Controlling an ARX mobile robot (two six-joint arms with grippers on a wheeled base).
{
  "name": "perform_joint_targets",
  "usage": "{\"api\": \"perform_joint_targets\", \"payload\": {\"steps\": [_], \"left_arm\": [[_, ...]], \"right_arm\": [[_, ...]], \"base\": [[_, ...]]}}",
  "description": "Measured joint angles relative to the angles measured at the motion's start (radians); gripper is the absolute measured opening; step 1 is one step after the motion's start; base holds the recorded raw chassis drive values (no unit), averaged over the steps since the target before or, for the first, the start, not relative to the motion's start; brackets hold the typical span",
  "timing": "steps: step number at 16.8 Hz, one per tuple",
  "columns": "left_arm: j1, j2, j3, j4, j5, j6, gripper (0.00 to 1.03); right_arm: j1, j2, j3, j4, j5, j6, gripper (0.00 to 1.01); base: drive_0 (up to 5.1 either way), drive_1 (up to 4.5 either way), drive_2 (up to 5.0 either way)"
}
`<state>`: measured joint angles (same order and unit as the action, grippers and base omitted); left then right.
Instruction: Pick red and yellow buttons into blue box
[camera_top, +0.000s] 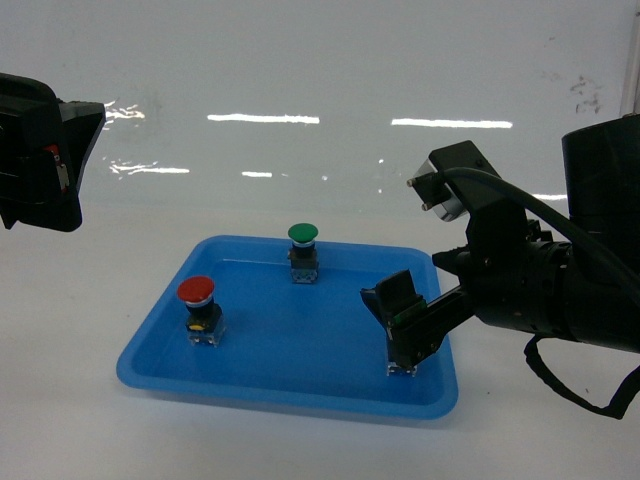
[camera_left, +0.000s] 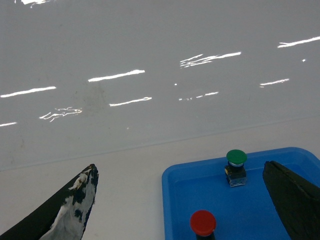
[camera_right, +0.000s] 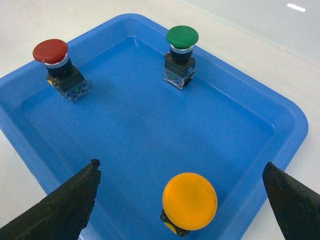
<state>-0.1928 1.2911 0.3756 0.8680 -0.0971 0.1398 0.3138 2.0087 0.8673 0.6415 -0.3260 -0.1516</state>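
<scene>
My right end effector (camera_right: 180, 200) hangs spread wide and empty over the yellow button (camera_right: 189, 201), which stands upright between its fingers in the blue box (camera_right: 280, 107), well apart from the red button (camera_right: 50, 51); lifting straight up clears it.

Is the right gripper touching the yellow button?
Apart. The right wrist view shows the right gripper fingers spread wide, blue tray visible between each and the yellow button.
</scene>
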Motion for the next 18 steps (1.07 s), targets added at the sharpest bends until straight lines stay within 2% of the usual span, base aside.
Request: {"api": "perform_joint_targets", "payload": {"steps": [5, 6, 8, 12, 18], "left_arm": [[0.0, 0.0, 0.0, 0.0, 0.0, 0.0, 0.98], [0.0, 0.0, 0.0, 0.0, 0.0, 0.0, 0.98], [0.0, 0.0, 0.0, 0.0, 0.0, 0.0, 0.98], [0.0, 0.0, 0.0, 0.0, 0.0, 0.0, 0.98], [0.0, 0.0, 0.0, 0.0, 0.0, 0.0, 0.98]], "right_arm": [[-0.001, 0.018, 0.021, 0.008, 0.014, -0.008, 0.98], [0.0, 0.057, 0.043, 0.032, 0.019, -0.019, 0.98], [0.001, 0.157, 0.132, -0.015, 0.004, -0.045, 0.98], [0.0, 0.182, 0.209, -0.04, 0.004, -0.06, 0.98], [0.002, 0.229, 0.216, -0.059, 0.002, -0.076, 0.98]], "base": [[0.0, 0.0, 0.0], [0.0, 0.0, 0.0], [0.0, 0.0, 0.0], [0.0, 0.0, 0.0], [0.0, 0.0, 0.0]]}}
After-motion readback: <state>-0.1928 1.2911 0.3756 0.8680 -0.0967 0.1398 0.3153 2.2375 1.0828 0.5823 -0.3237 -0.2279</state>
